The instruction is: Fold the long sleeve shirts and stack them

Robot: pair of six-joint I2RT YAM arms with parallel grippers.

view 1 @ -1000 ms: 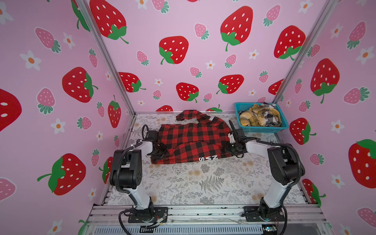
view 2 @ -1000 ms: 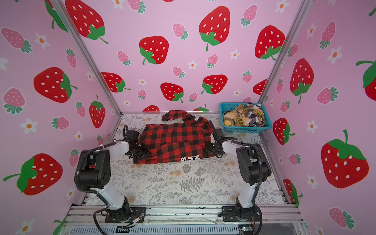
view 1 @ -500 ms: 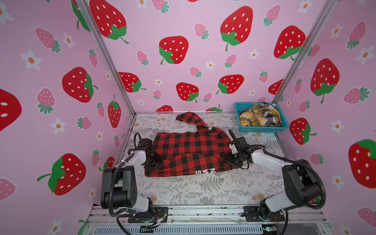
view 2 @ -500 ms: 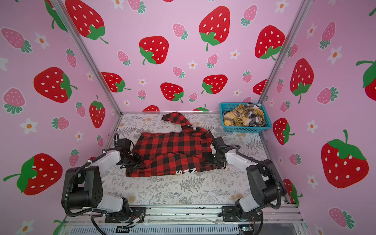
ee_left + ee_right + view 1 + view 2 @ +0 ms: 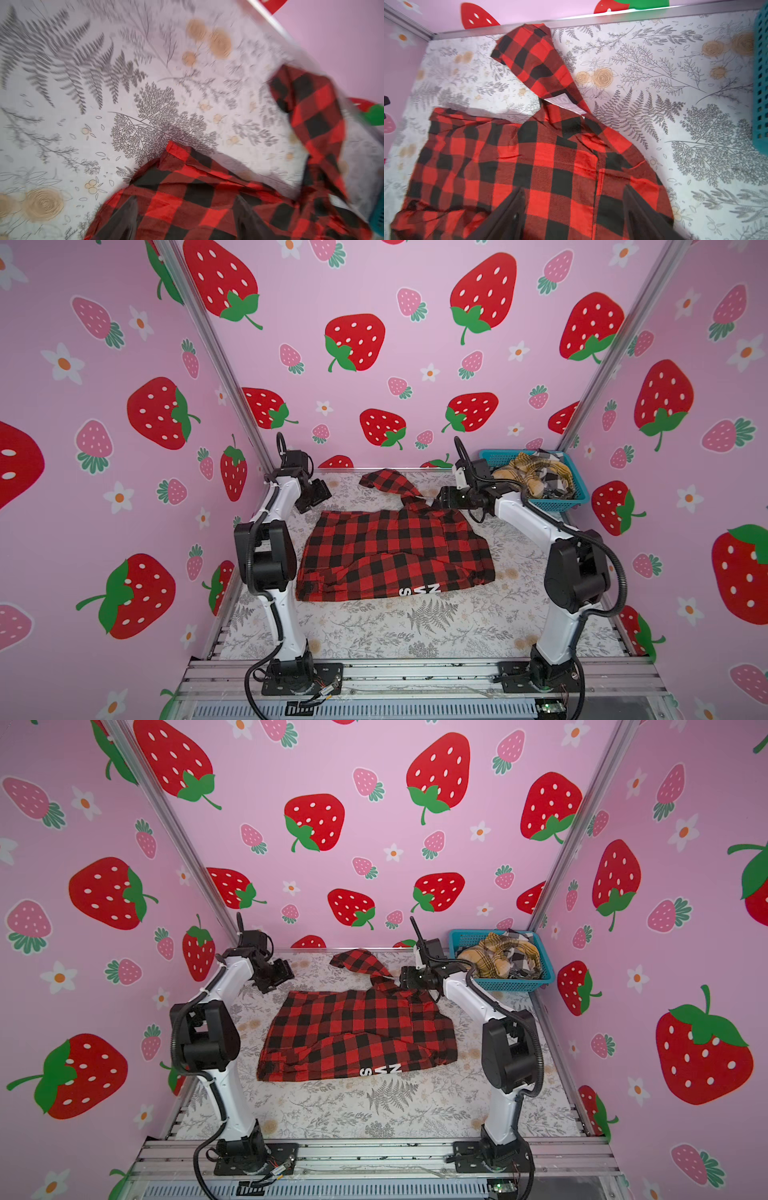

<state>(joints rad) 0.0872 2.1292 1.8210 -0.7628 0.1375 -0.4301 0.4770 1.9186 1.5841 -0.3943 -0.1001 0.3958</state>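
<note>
Centre of frame on floral counter (image 5: 415, 635): red-and-black plaid shirt (image 5: 395, 556), partly folded | upper right: blue basket (image 5: 579, 498) of crumpled plaid shirts (image 5: 536, 477) | left pincer (image 5: 322, 494), right pincer (image 5: 441, 498): both spread, empty, at its upper corners | step: likely mid-fold; next: regrip, fold again.

Pink strawberry-print walls (image 5: 395, 290) enclose a fern-and-rose patterned table (image 5: 415, 635), framed by aluminium posts (image 5: 221, 364).

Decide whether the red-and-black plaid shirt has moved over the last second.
Yes: the red-and-black plaid shirt slid toward the front rail, away from the teal basket.
</note>
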